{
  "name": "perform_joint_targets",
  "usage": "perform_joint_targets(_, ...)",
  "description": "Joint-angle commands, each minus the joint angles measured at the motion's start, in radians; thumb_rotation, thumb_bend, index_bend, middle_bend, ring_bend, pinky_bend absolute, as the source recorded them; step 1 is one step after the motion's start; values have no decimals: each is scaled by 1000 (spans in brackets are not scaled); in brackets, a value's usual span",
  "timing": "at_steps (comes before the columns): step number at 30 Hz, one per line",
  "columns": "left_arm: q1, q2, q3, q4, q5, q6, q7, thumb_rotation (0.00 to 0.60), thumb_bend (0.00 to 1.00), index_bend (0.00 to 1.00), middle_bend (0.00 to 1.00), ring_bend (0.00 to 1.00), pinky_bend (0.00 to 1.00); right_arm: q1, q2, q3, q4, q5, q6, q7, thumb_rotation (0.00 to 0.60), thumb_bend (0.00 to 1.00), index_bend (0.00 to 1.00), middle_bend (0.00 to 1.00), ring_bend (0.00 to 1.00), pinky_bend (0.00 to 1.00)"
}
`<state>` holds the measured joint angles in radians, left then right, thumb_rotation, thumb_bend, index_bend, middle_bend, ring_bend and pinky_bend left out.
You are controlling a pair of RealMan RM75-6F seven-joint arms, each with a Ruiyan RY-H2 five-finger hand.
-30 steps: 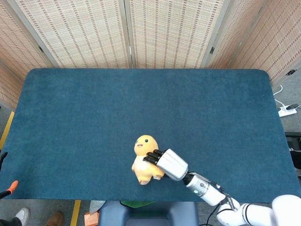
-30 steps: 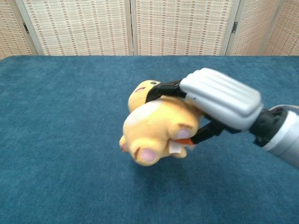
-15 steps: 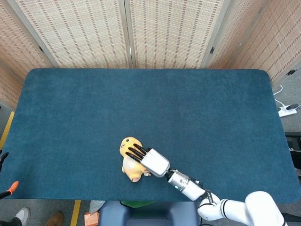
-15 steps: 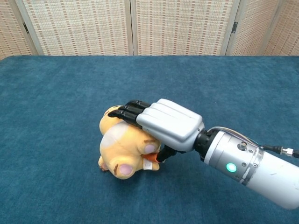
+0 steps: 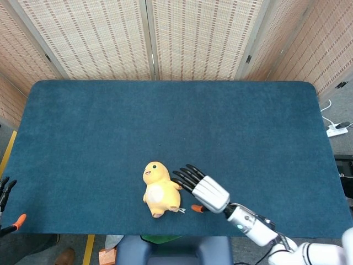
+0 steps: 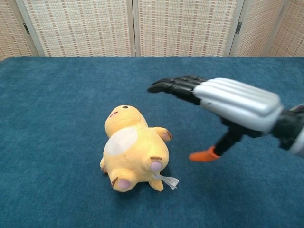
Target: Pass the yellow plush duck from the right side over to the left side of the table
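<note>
The yellow plush duck lies on its back on the blue table, near the front edge and a little left of the middle; in the chest view the duck shows its white belly and a small tag. My right hand hovers just to the right of it, fingers spread and straight, holding nothing. In the chest view the right hand is raised above the cloth, apart from the duck. At the far left edge of the head view, dark fingertips of my left hand peek in above the table.
The blue felt table stretches wide to the left and back. Woven screens stand behind it. A power strip lies on the floor at the right.
My right hand carried the duck leftward, then let it go and pulled back to the right and up. The duck now lies free on the cloth.
</note>
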<state>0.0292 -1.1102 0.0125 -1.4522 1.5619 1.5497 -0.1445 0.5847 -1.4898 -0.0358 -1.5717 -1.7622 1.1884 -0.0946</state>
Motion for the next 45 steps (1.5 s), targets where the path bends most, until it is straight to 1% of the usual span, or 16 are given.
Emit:
perform_joint_targets(1, -26, 3, 31, 20, 77, -9, -60, 600, 271, 0, 40, 63, 274, -120, 202, -135, -103, -72, 160, 94, 600, 21, 0, 0, 0, 0)
perform_joint_targets(3, -51, 0, 50, 21, 153, -2, -88, 600, 271, 0, 40, 63, 271, -177, 254, -176, -89, -104, 254, 133, 600, 22, 0, 0, 0, 0)
perform_joint_targets(5, -85, -5, 65, -1, 236, -1, -77, 600, 270, 0, 40, 63, 265, -239, 279, -195, -53, -125, 358, 165, 600, 21, 0, 0, 0, 0)
perform_joint_targets(7, -119, -21, 67, -34, 298, -7, -36, 600, 269, 0, 40, 63, 253, -287, 286, -200, -15, -133, 436, 190, 600, 21, 0, 0, 0, 0)
perform_joint_targets(10, -187, -41, 63, -124, 363, -85, 69, 600, 259, 0, 36, 47, 221, -338, 300, -201, 33, -147, 544, 281, 600, 22, 0, 0, 0, 0)
perform_joint_targets(13, -269, -54, 48, -242, 372, -224, 156, 600, 241, 0, 25, 17, 191, -375, 310, -185, 82, -139, 633, 388, 600, 22, 0, 0, 0, 0)
perform_joint_targets(15, -321, -70, 29, -310, 351, -325, 227, 600, 234, 0, 19, 12, 187, -388, 322, -172, 104, -125, 666, 453, 600, 24, 0, 0, 0, 0)
perform_joint_targets(18, -341, -83, 17, -339, 332, -369, 274, 600, 229, 0, 16, 11, 186, -392, 332, -168, 114, -123, 675, 479, 600, 26, 0, 0, 0, 0)
perform_joint_targets(20, -365, -109, 0, -369, 311, -419, 341, 600, 226, 0, 17, 10, 183, -399, 341, -158, 119, -115, 693, 511, 600, 27, 0, 0, 0, 0)
perform_joint_targets(22, -430, -188, -43, -393, 266, -531, 430, 600, 220, 0, 17, 9, 174, -416, 360, -146, 126, -105, 735, 565, 600, 36, 0, 0, 0, 0)
perform_joint_targets(23, -455, -224, -67, -393, 222, -576, 460, 600, 218, 0, 17, 9, 171, -422, 364, -142, 133, -104, 742, 582, 600, 39, 0, 0, 0, 0)
perform_joint_targets(26, -504, -280, -102, -389, 146, -643, 495, 600, 212, 0, 17, 8, 167, -428, 367, -132, 141, -95, 734, 599, 600, 42, 0, 0, 0, 0)
perform_joint_targets(29, -552, -321, -123, -382, 87, -702, 502, 600, 213, 0, 17, 9, 167, -430, 370, -118, 139, -85, 724, 611, 600, 42, 0, 0, 0, 0)
perform_joint_targets(35, -635, -400, -141, -334, 0, -788, 539, 600, 211, 0, 17, 8, 166, -443, 373, -89, 138, -73, 730, 633, 600, 50, 0, 0, 0, 0)
perform_joint_targets(42, -695, -470, -132, -245, -95, -839, 603, 600, 210, 3, 18, 3, 170, -452, 376, -78, 140, -84, 720, 647, 600, 60, 0, 0, 0, 0)
perform_joint_targets(45, -710, -483, -122, -205, -128, -844, 633, 600, 210, 65, 34, 4, 215, -454, 378, -78, 141, -98, 717, 652, 600, 61, 0, 0, 0, 0)
